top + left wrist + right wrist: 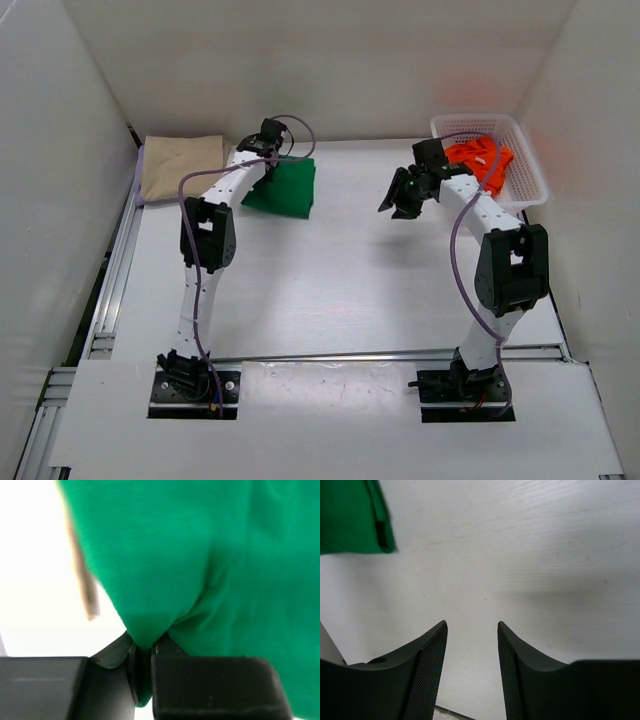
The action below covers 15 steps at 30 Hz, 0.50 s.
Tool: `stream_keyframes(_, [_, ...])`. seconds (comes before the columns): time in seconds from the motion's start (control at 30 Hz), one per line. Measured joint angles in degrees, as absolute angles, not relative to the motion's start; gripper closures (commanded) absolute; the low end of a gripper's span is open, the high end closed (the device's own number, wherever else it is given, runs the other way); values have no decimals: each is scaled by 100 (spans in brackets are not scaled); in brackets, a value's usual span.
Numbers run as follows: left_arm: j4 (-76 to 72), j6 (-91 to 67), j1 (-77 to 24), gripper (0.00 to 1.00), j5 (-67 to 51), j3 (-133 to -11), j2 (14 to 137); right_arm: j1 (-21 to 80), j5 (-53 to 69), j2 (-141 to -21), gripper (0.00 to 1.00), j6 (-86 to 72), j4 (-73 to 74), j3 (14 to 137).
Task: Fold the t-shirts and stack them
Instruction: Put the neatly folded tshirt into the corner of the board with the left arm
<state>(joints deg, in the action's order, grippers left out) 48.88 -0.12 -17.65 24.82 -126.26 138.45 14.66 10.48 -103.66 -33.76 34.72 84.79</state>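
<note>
Far left corner of the table [330, 290]: tan t-shirt [180, 165], folded into a flat rectangle, lying against the left edge.

Just right of it, near the far edge: left gripper [270, 150], clenched on a bunched fold of the green t-shirt [285, 188]. Seen from the left wrist, fingers [200, 685] pressed together with green cloth [210, 555] squeezed into the narrow slit between them and spilling up and out to fill most of the view – gripper's midpoint [142, 655] right at the pinch. Green t-shirt folded, hanging from the grip at its far side, spread on the table at its near side, left of centre. Close beside the tan one; touching or not, cannot tell.

Further right, past the centre: right gripper [405, 200], hovering over bare table, fingers released and holding nothing. From the right wrist, both mesh-textured pads [427, 670] standing well apart around the gap [472, 665], white tabletop showing between them, one corner of the green t-shirt [350, 515] at upper left – clear of the fingers.

Far right corner: white lattice basket [530, 178], with the orange-red t-shirt [482, 160] crumpled inside.
</note>
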Motion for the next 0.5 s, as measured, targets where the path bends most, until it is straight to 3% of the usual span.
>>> stream_keyframes(0.23, [4012,8,-1826,90,4053,-13611,14123,1463,904,-10278,50,-3277,3605,8066])
stream_keyframes(0.5, [3551,16,-1229,90,4582,-13736,14092,1463,786,-9907,50,-3179,3636,7883])
